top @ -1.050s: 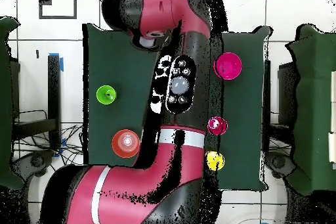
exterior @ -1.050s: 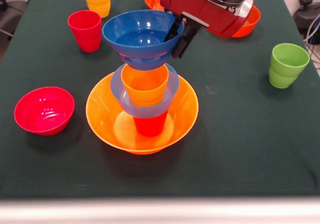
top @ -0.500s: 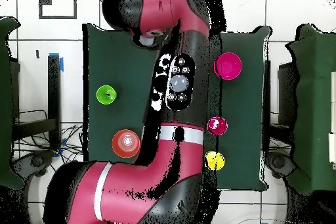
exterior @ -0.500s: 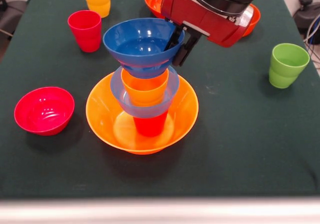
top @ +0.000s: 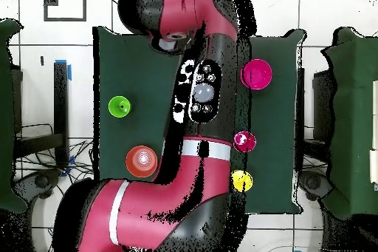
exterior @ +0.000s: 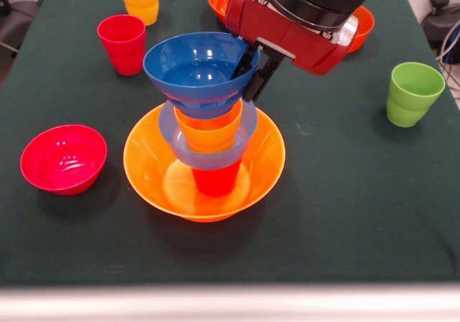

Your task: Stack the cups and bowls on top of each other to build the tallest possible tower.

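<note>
Looking near to far: the big orange bowl [exterior: 204, 165] sits mid-tabletop carrying the tower [exterior: 208, 142], and the dark blue bowl [exterior: 201, 67] rides on top, mouth up, axis leaning slightly. The gripper [exterior: 253, 70] has its jaws pinching that bowl's rim. We'd level it, center it over the orange cup [exterior: 208, 124], then release gently. The green cup [exterior: 412, 92] waits near the side edge.

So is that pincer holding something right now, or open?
Pincer: shut on the rim of the dark blue bowl, held over the tower's orange cup.
</note>
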### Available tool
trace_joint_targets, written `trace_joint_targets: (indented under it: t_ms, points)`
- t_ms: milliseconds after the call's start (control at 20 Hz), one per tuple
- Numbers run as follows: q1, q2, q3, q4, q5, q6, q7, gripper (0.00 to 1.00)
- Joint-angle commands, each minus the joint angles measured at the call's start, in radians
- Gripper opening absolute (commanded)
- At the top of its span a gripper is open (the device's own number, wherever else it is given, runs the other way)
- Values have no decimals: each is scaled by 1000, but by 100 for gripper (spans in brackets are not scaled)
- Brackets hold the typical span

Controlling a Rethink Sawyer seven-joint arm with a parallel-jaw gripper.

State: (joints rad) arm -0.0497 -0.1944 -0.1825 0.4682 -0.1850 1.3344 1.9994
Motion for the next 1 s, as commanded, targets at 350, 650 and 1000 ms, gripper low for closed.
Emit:
trace_joint_targets:
  t_ms: [350,650,1000]
  points:
    - [-13,-7,86,42,-1,68,-234,0]
    - [-15,-9,88,49,2,64,-241,0]
    - [-14,-6,87,48,0,61,-236,0]
